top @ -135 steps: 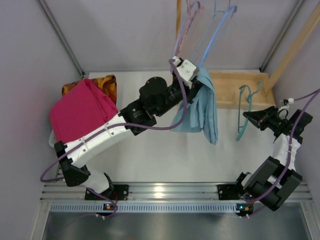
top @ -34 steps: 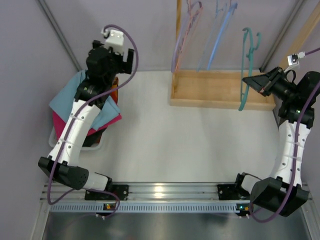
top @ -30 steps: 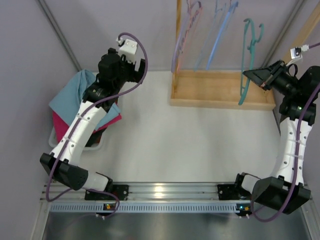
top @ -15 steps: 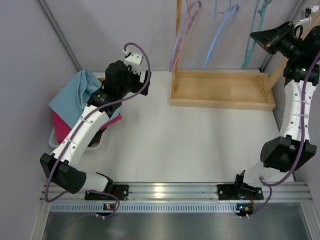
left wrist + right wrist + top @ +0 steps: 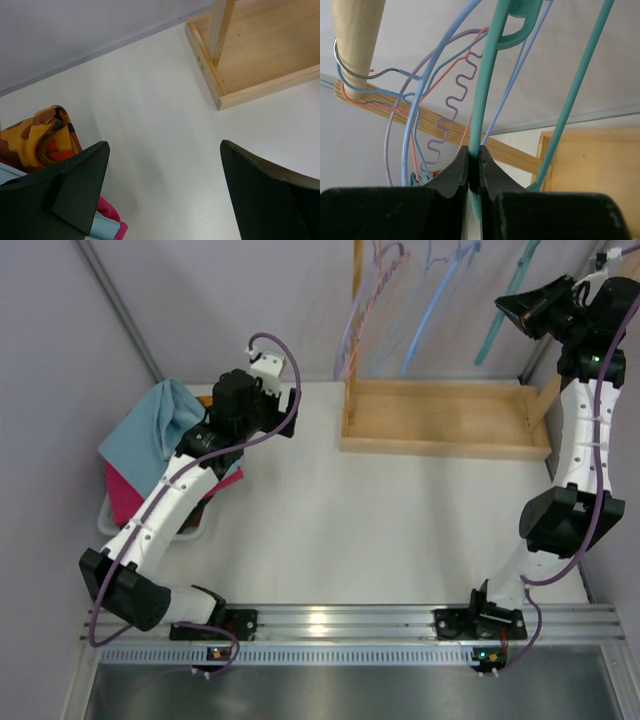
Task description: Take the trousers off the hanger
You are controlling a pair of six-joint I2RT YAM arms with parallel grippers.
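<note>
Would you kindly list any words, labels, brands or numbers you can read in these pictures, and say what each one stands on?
None: no readable text shows on the hanger, the trousers, the wooden rack or anything else in view.

1. The hanger (image 5: 488, 342) runs off the top external view at 12 o'clock, so its hook is unseen; in the right wrist view its top also leaves the frame at 12 o'clock, and its lower stretch vanishes between the right fingers (image 5: 452, 175)
2. The trousers (image 5: 135, 440) are partly covered by the left arm (image 5: 170, 490) on their 3 o'clock side
3. The magenta cloth (image 5: 118, 498) shows only as a strip beneath the trousers
4. The patterned cloth (image 5: 37, 140) is cut off at 9 o'clock in the left wrist view and tucked behind the left fingers (image 5: 75, 185), whose bases leave the frame at 6 o'clock
</note>
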